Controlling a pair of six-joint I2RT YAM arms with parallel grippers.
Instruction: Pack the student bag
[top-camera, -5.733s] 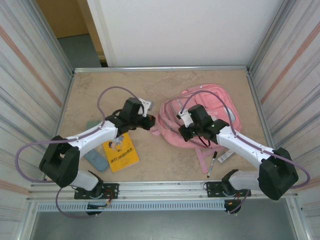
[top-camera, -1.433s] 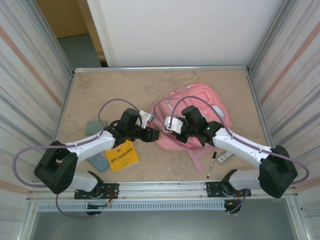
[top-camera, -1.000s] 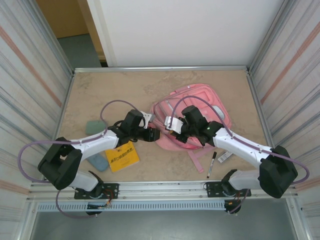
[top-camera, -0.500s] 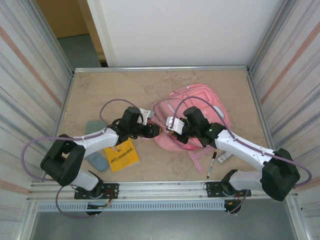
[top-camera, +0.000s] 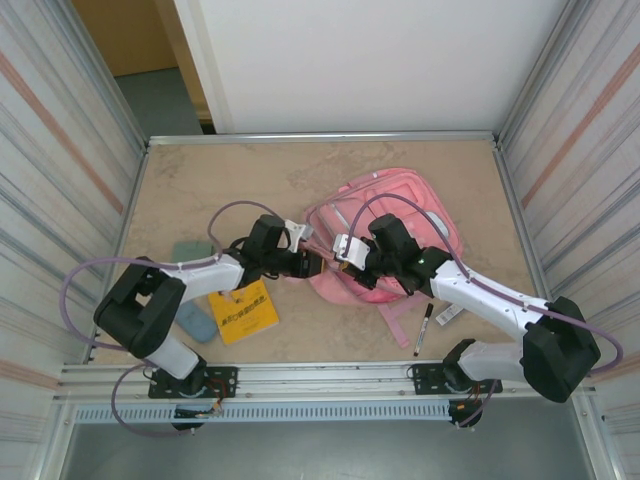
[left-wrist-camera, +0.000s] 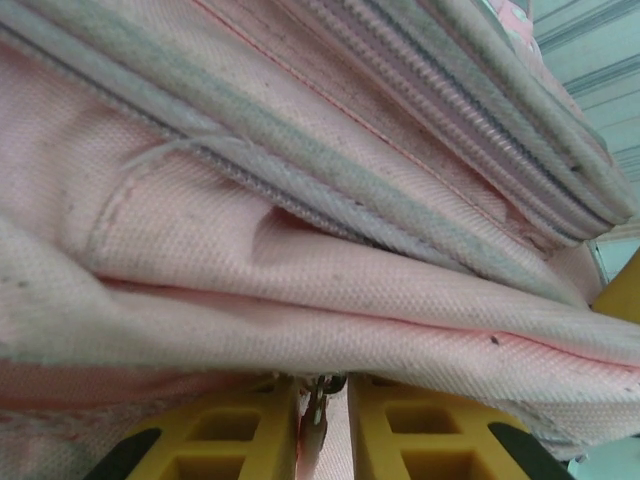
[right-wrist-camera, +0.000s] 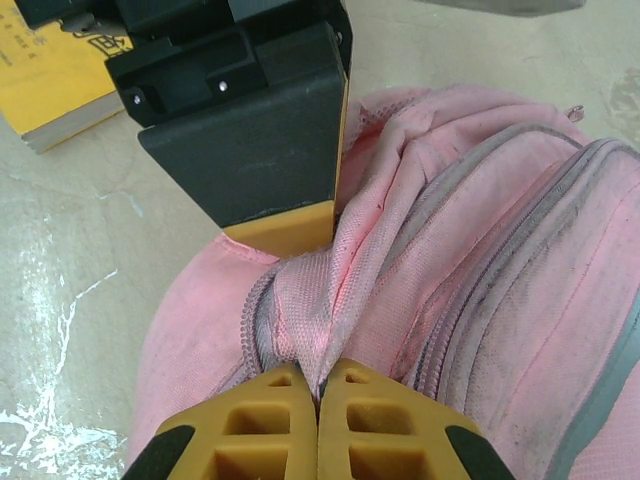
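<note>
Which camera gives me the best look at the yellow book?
The top external view: the yellow paperback book lies flat with nearly its whole cover showing, left of the pink fabric backpack. The right wrist view catches one corner. In the left wrist view, a yellow sliver at the right edge is the right gripper's fingertip.

Top external camera: fixed high above and behind the arm bases, looking down on the whole counter (top-camera: 200, 185) and the student bag (top-camera: 425, 205). Left wrist camera: pressed against the student bag's left edge, facing along its seams and zips. Right wrist camera: close above that same edge, facing down. All three views share this edge.
</note>
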